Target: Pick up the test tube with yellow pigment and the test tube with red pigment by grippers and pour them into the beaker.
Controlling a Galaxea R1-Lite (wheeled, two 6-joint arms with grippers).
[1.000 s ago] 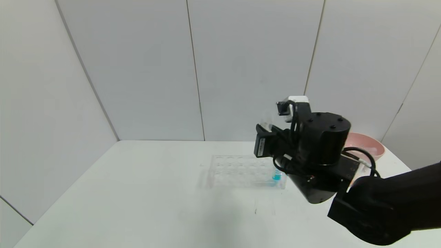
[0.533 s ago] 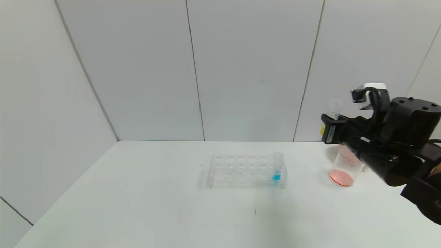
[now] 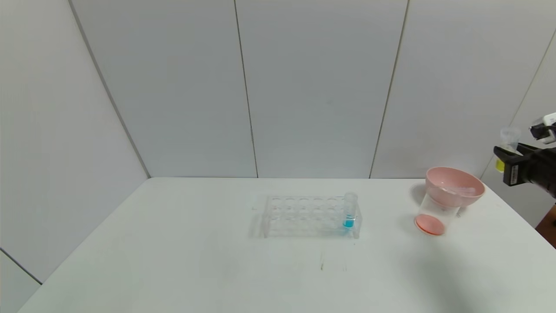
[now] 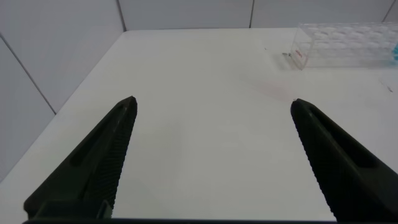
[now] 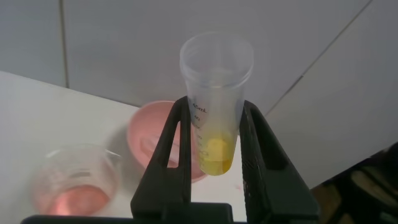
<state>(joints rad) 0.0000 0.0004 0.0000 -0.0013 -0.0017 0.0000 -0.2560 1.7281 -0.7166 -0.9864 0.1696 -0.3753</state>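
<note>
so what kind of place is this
Probably a mock chemistry lab bench: a clear tube rack holding a blue tube, a beaker with red liquid, and the right tool holding a yellow tube, all on a plain white table with bare panel walls.

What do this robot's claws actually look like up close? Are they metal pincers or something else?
Both look matte black rather than shiny metal. The left gripper has two long flat fingers that taper to the tips, with fine ribbing along their inner edges. The right gripper has similar black tapered fingers; from the head view it carries a white label and a small white block with black cable.
</note>
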